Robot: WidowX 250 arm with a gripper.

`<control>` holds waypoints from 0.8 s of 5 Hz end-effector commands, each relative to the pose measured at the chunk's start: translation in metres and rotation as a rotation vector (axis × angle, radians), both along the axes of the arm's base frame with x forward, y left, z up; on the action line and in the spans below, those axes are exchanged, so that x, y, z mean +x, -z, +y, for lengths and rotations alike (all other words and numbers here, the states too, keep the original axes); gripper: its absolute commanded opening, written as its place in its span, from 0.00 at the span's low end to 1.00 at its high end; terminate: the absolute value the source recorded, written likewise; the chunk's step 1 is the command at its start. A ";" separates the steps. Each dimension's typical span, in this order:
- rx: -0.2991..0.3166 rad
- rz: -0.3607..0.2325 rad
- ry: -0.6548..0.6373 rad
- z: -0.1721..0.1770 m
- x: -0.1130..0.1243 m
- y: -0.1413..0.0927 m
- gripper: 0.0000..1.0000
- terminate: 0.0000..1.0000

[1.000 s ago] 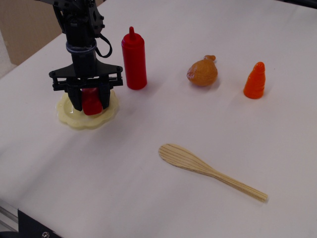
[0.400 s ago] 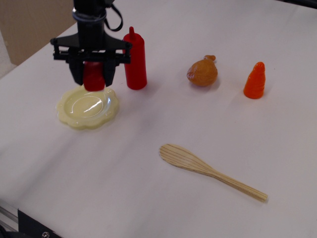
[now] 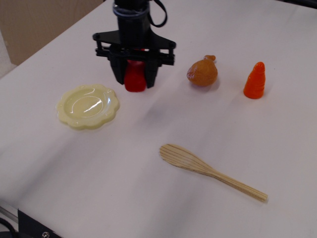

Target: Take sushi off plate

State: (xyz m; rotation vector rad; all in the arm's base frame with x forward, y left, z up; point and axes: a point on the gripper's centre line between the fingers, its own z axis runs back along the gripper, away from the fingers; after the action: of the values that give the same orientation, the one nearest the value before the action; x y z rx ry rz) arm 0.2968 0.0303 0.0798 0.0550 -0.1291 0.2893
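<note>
Black fingers (image 3: 116, 74) stand on either side of the small glossy red toy sushi block (image 3: 134, 79), closed onto it, so the gripper (image 3: 134, 77) has the sushi clamped and held clear of the white worktop (image 3: 124, 188). Gripper and sushi hang to the right of the pale yellow scalloped plastic plate (image 3: 88, 106), apart from its rim, with bare worktop below them in the gap between plate and brown lumpy toy food (image 3: 202, 72). That is the relation the set-down depends on: straight down looks like open worktop, not plate. The sushi's long axis appears roughly upright between the fingers, though they hide most of it. No red squeeze bottle can be made out; the arm may be covering it.

The plate itself holds nothing, only a bright glare. Farther out, an orange cone-shaped toy carrot (image 3: 254, 81) stands at the right, and a striped wooden spoon (image 3: 208, 170) lies near the front.
</note>
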 end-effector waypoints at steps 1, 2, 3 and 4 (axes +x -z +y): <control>-0.007 -0.040 0.237 -0.071 0.001 0.001 0.00 0.00; -0.026 -0.018 0.308 -0.088 0.004 0.019 0.00 0.00; -0.027 0.003 0.316 -0.090 0.008 0.036 0.00 0.00; -0.034 0.012 0.300 -0.089 0.017 0.046 0.00 0.00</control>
State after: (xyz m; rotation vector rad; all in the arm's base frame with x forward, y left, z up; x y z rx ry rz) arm 0.3222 -0.0615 0.0189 0.0088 -0.0723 -0.0140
